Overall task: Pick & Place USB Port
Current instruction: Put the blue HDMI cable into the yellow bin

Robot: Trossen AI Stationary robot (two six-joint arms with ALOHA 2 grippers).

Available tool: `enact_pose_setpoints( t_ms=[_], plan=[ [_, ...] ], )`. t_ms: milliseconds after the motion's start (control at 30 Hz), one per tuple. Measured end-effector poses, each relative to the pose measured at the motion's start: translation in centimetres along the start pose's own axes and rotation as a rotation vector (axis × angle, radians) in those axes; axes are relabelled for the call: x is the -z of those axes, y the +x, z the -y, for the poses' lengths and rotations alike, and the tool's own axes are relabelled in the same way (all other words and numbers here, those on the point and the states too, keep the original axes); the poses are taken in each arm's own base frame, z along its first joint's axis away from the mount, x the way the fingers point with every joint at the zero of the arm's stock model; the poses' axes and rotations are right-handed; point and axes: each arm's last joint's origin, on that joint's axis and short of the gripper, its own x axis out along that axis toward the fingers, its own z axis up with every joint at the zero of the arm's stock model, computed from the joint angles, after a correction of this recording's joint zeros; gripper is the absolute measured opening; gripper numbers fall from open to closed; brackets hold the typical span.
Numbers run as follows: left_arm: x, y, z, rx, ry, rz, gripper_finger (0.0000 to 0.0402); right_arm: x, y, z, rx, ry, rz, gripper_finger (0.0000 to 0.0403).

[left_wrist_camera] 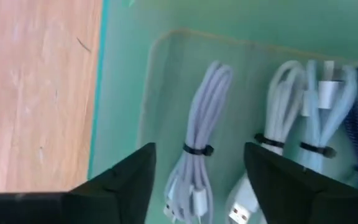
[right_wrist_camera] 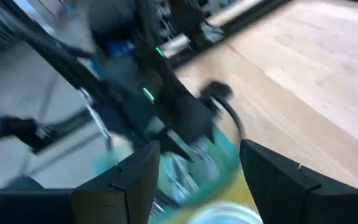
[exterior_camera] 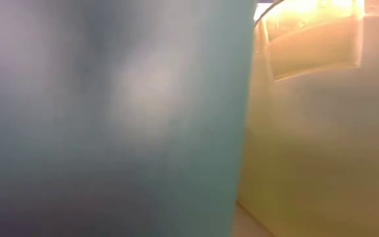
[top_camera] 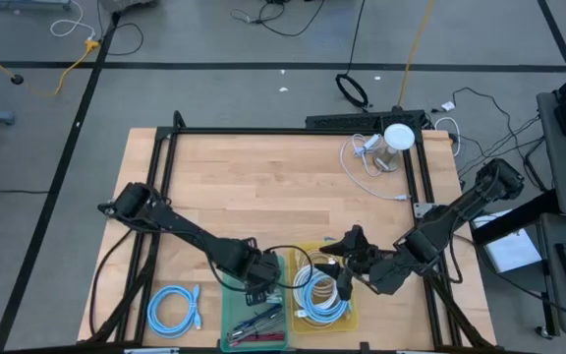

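There are two bins: one green bin [top_camera: 236, 313] and one yellow bin [top_camera: 352, 311]. One blue cable coil [top_camera: 173, 309] lies on the table, left of them. Two robot arms.

Grey floor [top_camera: 263, 88] with strewn cables [top_camera: 77, 49] surrounds the wooden table [top_camera: 263, 197].
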Motion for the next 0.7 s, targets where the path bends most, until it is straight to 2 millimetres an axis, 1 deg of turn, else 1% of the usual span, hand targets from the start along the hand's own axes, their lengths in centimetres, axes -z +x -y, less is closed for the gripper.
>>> enact_pose_setpoints(
  t_ms=[67,167,267,367,467,533,600,700],
  plan=[
    [-0.1,-0.8,0.1,0.021,0.013,0.016,0.0266,0.5,-0.2,0.8,0.057,-0.012,-0.056,0.0215],
    [-0.1,-2.7,0.3,0.059,0.032,0.059,0.0280,1.6,-1.0,3.0,0.207,0.010,-0.241,0.0215],
    [0.0,-5.2,0.0,0.083,0.018,0.116,0.0281,2.7,-2.1,5.2,0.402,0.033,-0.439,0.0215],
    [0.1,-7.6,-0.3,0.094,-0.024,0.191,0.0274,4.2,-2.8,6.7,0.507,-0.008,-0.552,0.0215],
    [0.4,-9.7,-0.5,0.094,-0.058,0.271,0.0267,6.6,-2.7,8.3,0.546,-0.044,-0.654,0.0215],
    [0.7,-10.9,-0.5,0.087,-0.072,0.314,0.0262,8.3,-2.4,9.3,0.540,-0.032,-0.691,0.0215],
    [1.0,-11.5,-0.6,0.076,-0.088,0.344,0.0258,9.7,-1.9,10.3,0.529,-0.006,-0.686,0.0215],
    [1.4,-12.0,-0.6,0.057,-0.105,0.357,0.0258,10.7,-1.2,10.8,0.480,0.027,-0.648,0.0215]
  ],
)
